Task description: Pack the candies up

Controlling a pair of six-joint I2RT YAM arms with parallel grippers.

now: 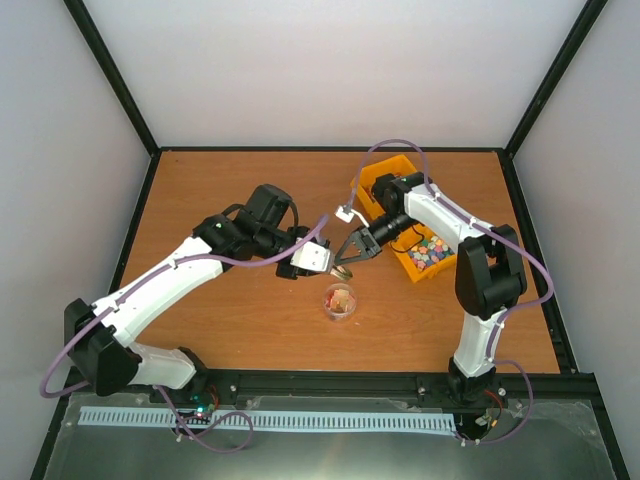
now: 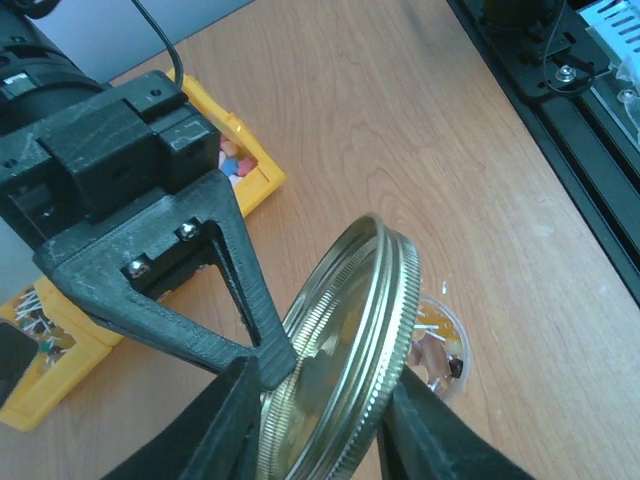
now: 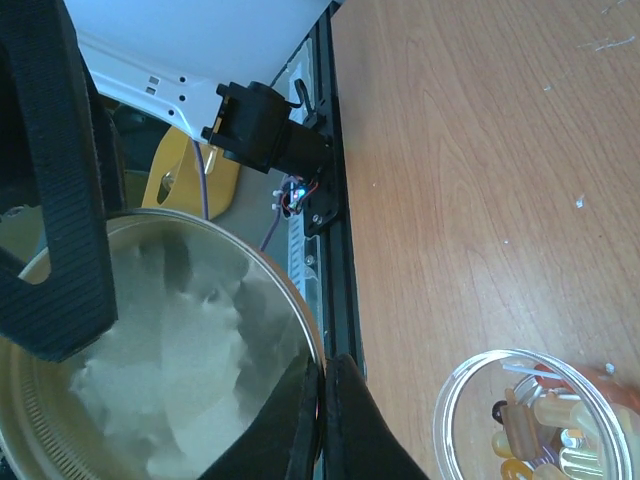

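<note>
A clear open jar (image 1: 340, 301) stands on the table with several reddish-orange and brown candies (image 3: 540, 445) inside; it also shows in the left wrist view (image 2: 440, 345). A gold metal lid (image 2: 345, 350) hangs tilted just above and behind the jar. My left gripper (image 2: 325, 430) is closing at the lid's edge, one finger on each side of its rim. My right gripper (image 3: 322, 395) is shut on the lid's rim (image 3: 300, 330), pinching its edge. In the top view both grippers meet at the lid (image 1: 343, 270).
A yellow bin (image 1: 391, 170) with mixed coloured candies (image 1: 428, 252) sits at the back right, under the right arm. The black rail (image 3: 335, 190) runs along the table's near edge. Bare wood lies left of and in front of the jar.
</note>
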